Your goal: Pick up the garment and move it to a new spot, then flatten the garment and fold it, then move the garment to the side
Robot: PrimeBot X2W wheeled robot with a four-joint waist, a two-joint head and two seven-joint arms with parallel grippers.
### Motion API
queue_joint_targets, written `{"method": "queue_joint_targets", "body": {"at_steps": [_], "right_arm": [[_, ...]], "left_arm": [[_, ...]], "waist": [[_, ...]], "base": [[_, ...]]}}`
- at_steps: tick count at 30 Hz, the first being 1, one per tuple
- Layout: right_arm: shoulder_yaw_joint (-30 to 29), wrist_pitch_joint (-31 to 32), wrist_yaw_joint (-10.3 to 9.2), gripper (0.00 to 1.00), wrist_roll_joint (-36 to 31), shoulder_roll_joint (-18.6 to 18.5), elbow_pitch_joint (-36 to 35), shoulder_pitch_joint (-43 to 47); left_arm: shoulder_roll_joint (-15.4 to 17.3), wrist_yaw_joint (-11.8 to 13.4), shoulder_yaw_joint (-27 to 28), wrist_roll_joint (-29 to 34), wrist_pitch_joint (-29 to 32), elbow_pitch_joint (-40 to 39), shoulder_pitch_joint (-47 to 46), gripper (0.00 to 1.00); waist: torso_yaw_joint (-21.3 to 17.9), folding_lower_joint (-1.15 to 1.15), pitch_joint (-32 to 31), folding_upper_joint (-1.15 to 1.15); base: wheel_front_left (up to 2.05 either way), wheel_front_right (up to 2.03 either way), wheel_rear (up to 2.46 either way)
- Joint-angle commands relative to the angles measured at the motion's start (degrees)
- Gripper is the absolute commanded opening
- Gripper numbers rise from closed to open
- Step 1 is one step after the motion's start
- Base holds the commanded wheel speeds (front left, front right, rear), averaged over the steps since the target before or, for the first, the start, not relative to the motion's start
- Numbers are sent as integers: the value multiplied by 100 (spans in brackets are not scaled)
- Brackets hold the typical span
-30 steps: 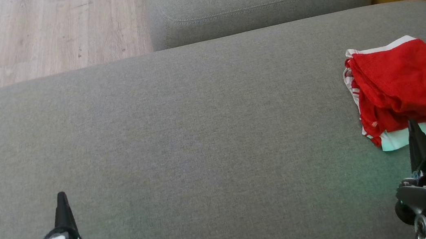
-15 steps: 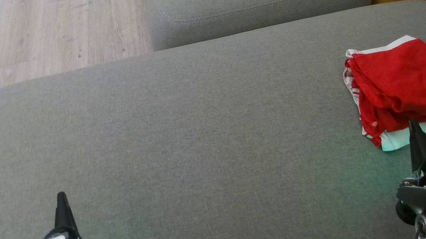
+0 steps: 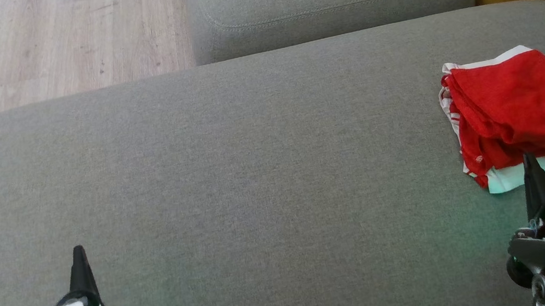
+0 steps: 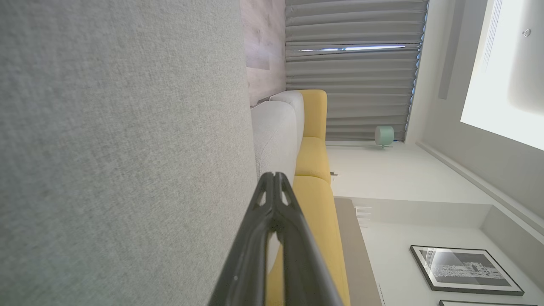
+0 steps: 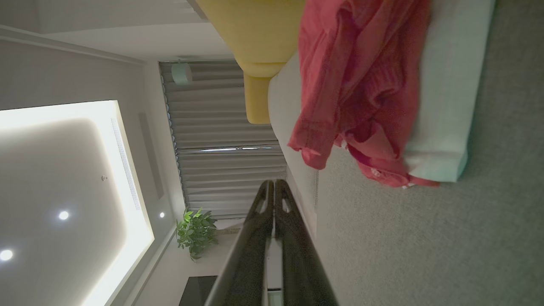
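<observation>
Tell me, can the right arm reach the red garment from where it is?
Probably yes: the right gripper sits just short of the garment on the sofa cushion, nothing between them, but it is shut.

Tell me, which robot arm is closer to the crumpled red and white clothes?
Right, probably. The shut right gripper points at the white edge of the crumpled red-and-white fabric garment at the right of the grey sofa cushion. The shut left gripper sits far across the cushion.
</observation>
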Motion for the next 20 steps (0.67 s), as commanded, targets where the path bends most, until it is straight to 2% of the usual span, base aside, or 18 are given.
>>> {"method": "queue_joint_targets", "body": {"at_steps": [1,20], "right_arm": [[104,24,-4,0,-18,-59,-214,-290],[89,37,-4,0,-31,-49,-213,-291]], "left_arm": [[30,-38,238,1,32,-162,-277,0],[27,-38,242,5,36,-162,-277,0]], "waist": [[0,0,0,0],[0,0,0,0]], "base": [[0,0,0],[0,0,0]]}}
